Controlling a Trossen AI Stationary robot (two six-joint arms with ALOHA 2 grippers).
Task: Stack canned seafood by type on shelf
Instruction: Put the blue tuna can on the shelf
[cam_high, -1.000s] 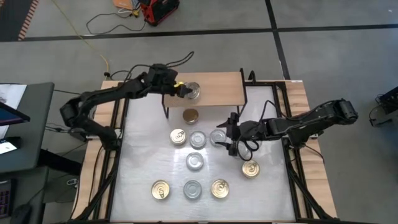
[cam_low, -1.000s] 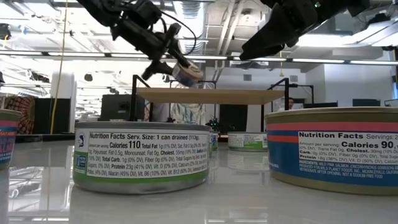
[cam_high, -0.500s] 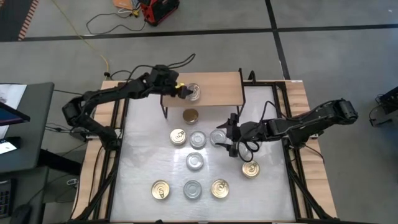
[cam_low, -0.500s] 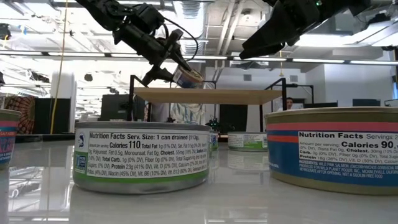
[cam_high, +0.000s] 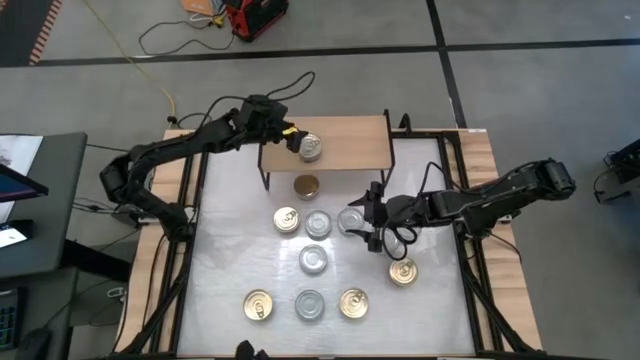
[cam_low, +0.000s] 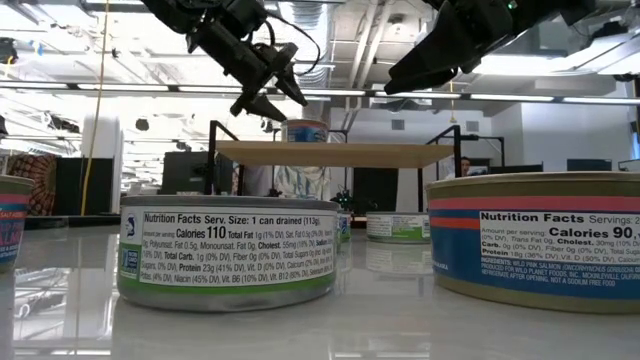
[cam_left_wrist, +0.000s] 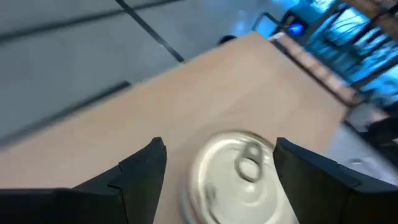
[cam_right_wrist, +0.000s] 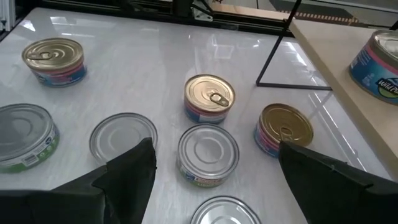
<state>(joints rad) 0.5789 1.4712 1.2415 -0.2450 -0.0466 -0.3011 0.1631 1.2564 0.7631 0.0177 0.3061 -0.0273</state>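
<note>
A silver-topped can (cam_high: 311, 148) stands upright on its base on the left half of the light-wood shelf (cam_high: 352, 140); the low view shows the can (cam_low: 305, 131) on the board (cam_low: 380, 154). My left gripper (cam_high: 289, 134) hovers open just left of and above it, touching nothing; the can (cam_left_wrist: 239, 171) lies below between its spread fingers. My right gripper (cam_high: 368, 222) hangs open over the table's middle above a silver can (cam_right_wrist: 208, 152). Several gold-topped and silver-topped cans stand on the white tabletop.
A gold can (cam_high: 307, 186) sits by the shelf's front edge. Gold (cam_high: 286, 219) and silver (cam_high: 318, 222) cans stand in a row beside my right gripper, with a silver can (cam_high: 313, 259), a gold can (cam_high: 403, 271) and a near row (cam_high: 309, 304) in front of them. The shelf's right half is bare wood.
My left gripper carried the tilted silver can down onto the shelf, opened and let go. It then shifted slightly toward the table's far side. The can now stands upright on the board. My right arm kept still.
</note>
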